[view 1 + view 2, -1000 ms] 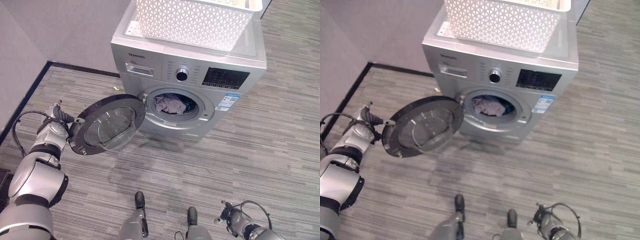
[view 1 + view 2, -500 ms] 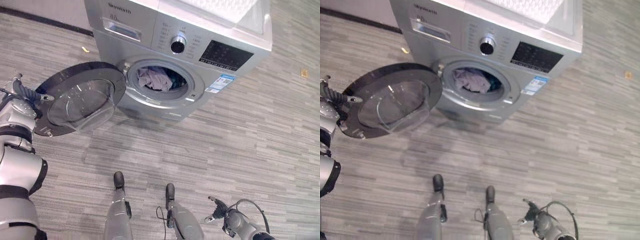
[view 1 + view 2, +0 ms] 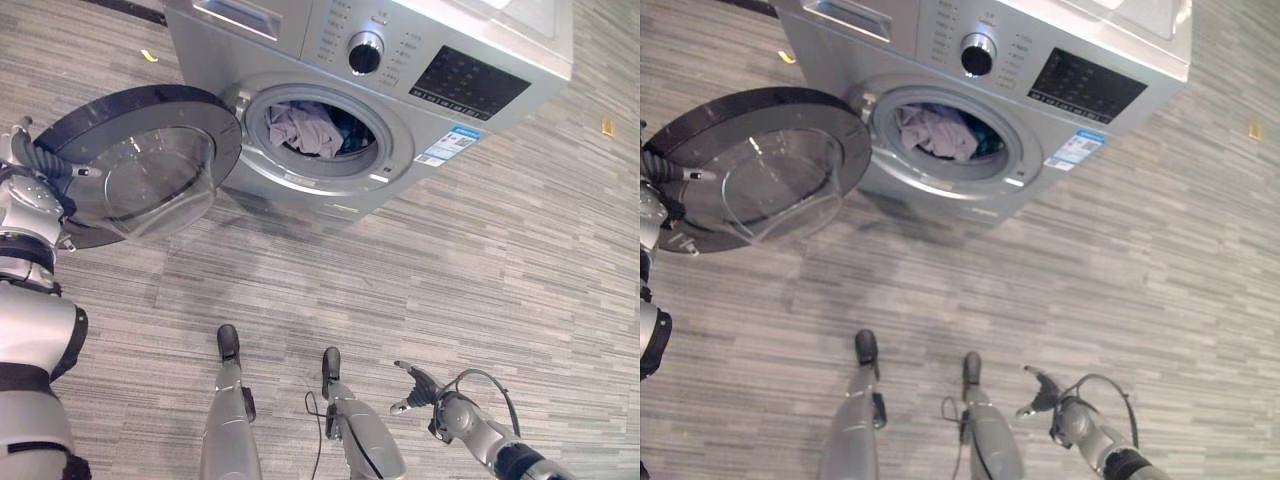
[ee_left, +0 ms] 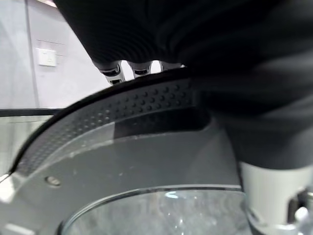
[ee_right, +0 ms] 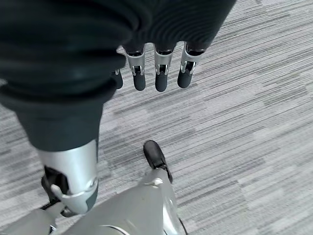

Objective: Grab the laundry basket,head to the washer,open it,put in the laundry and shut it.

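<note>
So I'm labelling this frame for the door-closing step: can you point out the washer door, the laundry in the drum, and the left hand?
washer door (image 3: 140, 165), left eye view, on its glass window.
laundry (image 3: 300, 128), left eye view, on the pale cloth inside the drum.
left hand (image 3: 28, 190), left eye view, on the hand at the door's outer rim.

A silver-grey washer fills the upper middle of the frame, with a black control panel and a dark knob. Its round door at upper left has a black rim around clear glass. Pale lilac and dark teal laundry shows inside the drum. The floor is grey with fine stripes.
</note>
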`<state>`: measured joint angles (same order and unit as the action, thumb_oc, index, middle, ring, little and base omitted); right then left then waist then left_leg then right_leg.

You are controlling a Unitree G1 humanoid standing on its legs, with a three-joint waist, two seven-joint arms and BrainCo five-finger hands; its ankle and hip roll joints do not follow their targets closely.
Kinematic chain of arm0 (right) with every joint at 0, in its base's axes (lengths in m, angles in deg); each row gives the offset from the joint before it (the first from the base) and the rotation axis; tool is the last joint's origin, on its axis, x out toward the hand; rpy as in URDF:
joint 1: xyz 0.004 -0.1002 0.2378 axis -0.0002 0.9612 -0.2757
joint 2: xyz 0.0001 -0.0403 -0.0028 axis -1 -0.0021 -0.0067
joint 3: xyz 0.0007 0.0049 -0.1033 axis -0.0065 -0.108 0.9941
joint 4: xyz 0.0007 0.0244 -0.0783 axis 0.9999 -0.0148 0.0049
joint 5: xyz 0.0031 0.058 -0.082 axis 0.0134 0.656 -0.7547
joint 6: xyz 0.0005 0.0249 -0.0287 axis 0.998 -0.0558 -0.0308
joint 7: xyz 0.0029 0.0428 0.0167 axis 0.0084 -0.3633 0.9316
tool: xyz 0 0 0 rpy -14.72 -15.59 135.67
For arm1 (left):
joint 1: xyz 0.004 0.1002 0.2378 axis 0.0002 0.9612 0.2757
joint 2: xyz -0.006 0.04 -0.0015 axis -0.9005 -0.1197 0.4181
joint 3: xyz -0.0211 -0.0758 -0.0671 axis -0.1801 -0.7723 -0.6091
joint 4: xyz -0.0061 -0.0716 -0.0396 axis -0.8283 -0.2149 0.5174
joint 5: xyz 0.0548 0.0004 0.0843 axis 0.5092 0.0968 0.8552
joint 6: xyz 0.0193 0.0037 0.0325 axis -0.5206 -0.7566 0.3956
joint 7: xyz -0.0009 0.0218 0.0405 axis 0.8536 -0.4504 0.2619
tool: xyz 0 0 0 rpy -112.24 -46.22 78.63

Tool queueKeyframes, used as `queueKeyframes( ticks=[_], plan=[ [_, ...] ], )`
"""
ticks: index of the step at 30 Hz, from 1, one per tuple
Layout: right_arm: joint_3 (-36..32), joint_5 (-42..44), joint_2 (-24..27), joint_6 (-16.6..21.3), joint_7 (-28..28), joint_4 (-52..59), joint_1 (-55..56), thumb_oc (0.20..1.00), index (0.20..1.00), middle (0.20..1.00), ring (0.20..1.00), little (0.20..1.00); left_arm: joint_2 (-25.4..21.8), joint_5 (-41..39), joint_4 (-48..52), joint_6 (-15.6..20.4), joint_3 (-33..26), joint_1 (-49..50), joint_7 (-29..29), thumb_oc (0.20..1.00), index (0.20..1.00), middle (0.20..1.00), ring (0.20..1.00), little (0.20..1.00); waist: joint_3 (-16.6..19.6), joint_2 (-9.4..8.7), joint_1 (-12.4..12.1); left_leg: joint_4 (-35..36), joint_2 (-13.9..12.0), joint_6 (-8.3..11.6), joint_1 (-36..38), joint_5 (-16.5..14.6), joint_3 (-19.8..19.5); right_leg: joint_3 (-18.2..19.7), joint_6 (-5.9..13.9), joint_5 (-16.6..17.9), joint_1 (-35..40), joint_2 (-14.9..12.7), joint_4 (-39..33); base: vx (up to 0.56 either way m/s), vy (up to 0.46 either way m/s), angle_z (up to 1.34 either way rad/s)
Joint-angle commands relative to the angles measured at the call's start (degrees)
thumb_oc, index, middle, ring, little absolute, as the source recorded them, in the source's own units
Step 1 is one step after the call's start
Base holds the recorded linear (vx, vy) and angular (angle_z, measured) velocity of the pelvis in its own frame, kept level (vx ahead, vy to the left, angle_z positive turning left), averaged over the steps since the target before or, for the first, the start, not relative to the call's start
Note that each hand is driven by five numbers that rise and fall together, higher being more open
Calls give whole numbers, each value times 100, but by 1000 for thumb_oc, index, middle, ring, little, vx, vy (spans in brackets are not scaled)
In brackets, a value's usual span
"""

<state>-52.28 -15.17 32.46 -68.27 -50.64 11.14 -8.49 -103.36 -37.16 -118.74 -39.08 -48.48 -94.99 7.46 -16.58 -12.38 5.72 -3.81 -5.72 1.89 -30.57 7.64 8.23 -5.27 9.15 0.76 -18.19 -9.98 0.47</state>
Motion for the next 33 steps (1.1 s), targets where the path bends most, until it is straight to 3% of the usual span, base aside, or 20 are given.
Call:
queueKeyframes(
  ticks=[1, 9, 11, 12, 14, 19, 21, 22, 23, 24, 25, 26, 27, 31, 33],
  plan=[
    [-57, 23, 428, 58, 63, 89, 201, 1000, 1000, 1000, 1000, 1000, 256, -175, 235, 356, 72, 396, 393, 1000, 1000, 1000, 1000, 1000, -10, 115, 133, -425, -232, 159, -4, -754, -210, 158, 472, 1052, 320, -366, -77, 0, 0, 0],
    [-224, -71, 686, 36, 221, 507, 258, 1000, 1000, 1000, 1000, 1000, 756, -824, 1124, 569, -719, 2206, 789, 1000, 1000, 1000, 1000, 1000, -10, 356, -35, -572, -198, 163, 125, -851, -177, 128, 413, 722, 412, -425, 126, 0, 0, 0],
    [-333, -180, 802, 46, 324, 640, 344, 1000, 1000, 1000, 1000, 1000, 955, -1250, 1447, 660, -1092, 3002, 1006, 1000, 1000, 1000, 1000, 1000, 10, 473, -122, -673, -185, 141, 239, -930, -199, 152, 336, 369, 451, -424, 385, 0, 0, 0],
    [-329, -180, 809, 44, 325, 644, 348, 1000, 1000, 1000, 1000, 1000, 958, -1249, 1457, 657, -1102, 3018, 1005, 1000, 1000, 1000, 1000, 1000, 13, 477, -117, -674, -185, 141, 242, -932, -200, 152, 335, 363, 452, -424, 392, 0, 0, 0],
    [-490, -321, 832, 33, 335, 585, 413, 1000, 1000, 1000, 1000, 1000, 1340, -1641, 1797, 762, -1403, 3696, 1039, 1000, 1000, 1000, 1000, 1000, 25, 592, -191, -715, -156, 142, 368, -934, -251, 155, 256, 12, 473, -396, 662, 21, -39, -1],
    [-716, -372, 853, 44, 332, 607, 504, 1000, 1000, 1000, 1000, 1000, 1951, -2358, 2201, 820, -1663, 4395, 1183, 1000, 1000, 1000, 1000, 1000, 111, 683, -218, -685, -139, 183, 585, -890, -264, 136, 160, -208, 578, -348, 764, 18, -63, 2],
    [-811, -381, 876, 95, 327, 696, 493, 1000, 1000, 1000, 1000, 1000, 2665, -2429, 2134, 872, -1501, 4399, 1233, 1000, 1000, 1000, 1000, 1000, 214, 692, -162, -623, -169, 177, 707, -737, -202, 162, 113, -227, 638, -319, 748, -52, -73, 2],
    [-813, -381, 878, 95, 327, 697, 494, 1000, 1000, 1000, 1000, 1000, 2667, -2429, 2133, 872, -1500, 4398, 1232, 1000, 1000, 1000, 1000, 1000, 211, 693, -164, -621, -170, 178, 711, -737, -201, 163, 113, -227, 641, -319, 748, -52, -87, 0],
    [-812, -394, 849, 101, 287, 680, 487, 1000, 1000, 1000, 1000, 1000, 3004, -2447, 2073, 880, -1378, 4299, 1224, 1000, 1000, 1000, 1000, 1000, 235, 680, -120, -594, -192, 191, 784, -720, -199, 193, 89, -297, 667, -291, 781, -7, -108, -3],
    [-808, -379, 768, 101, 194, 619, 477, 1000, 1000, 1000, 1000, 1000, 3644, -2437, 1966, 940, -1090, 4021, 1138, 1000, 1000, 1000, 1000, 1000, 261, 657, -8, -504, -236, 220, 900, -668, -176, 272, 51, -398, 677, -231, 831, -7, -108, -5],
    [-810, -379, 769, 102, 194, 619, 477, 1000, 1000, 1000, 1000, 1000, 3646, -2436, 1964, 941, -1089, 4019, 1138, 1000, 1000, 1000, 1000, 1000, 258, 658, -11, -501, -236, 220, 904, -668, -174, 274, 50, -399, 679, -230, 831, -38, -131, -3],
    [-751, -377, 671, 100, 64, 571, 463, 1000, 1000, 1000, 1000, 1000, 4209, -2336, 1945, 1019, -748, 3681, 960, 1000, 1000, 1000, 1000, 1000, 284, 604, 144, -408, -290, 246, 973, -607, -122, 369, 30, -434, 658, -165, 832, -46, -110, -11],
    [-725, -353, 648, 104, 0, 597, 477, 1000, 1000, 1000, 1000, 1000, 4421, -2318, 1961, 1061, -587, 3525, 864, 1000, 1000, 1000, 1000, 1000, 297, 568, 218, -349, -319, 253, 994, -569, -93, 407, 22, -442, 646, -135, 824, -72, -152, -9],
    [-627, -244, 500, 168, -146, 608, 528, 1000, 1000, 1000, 1000, 1000, 4819, -2131, 2340, 1304, -70, 3176, 592, 1000, 1000, 1000, 1000, 1000, 324, 478, 388, -127, -433, 281, 1039, -399, 22, 536, 17, -424, 535, -28, 798, -59, -104, -30],
    [-635, -189, 355, 202, -233, 444, 768, 1000, 1000, 1000, 1000, 1000, 4845, -1955, 3234, 1570, 350, 3200, 375, 1000, 1000, 1000, 1000, 1000, 357, 488, 375, 97, -503, 301, 1077, -234, 22, 547, -4, -437, 514, 42, 743, -40, -138, -39]
  ],
)
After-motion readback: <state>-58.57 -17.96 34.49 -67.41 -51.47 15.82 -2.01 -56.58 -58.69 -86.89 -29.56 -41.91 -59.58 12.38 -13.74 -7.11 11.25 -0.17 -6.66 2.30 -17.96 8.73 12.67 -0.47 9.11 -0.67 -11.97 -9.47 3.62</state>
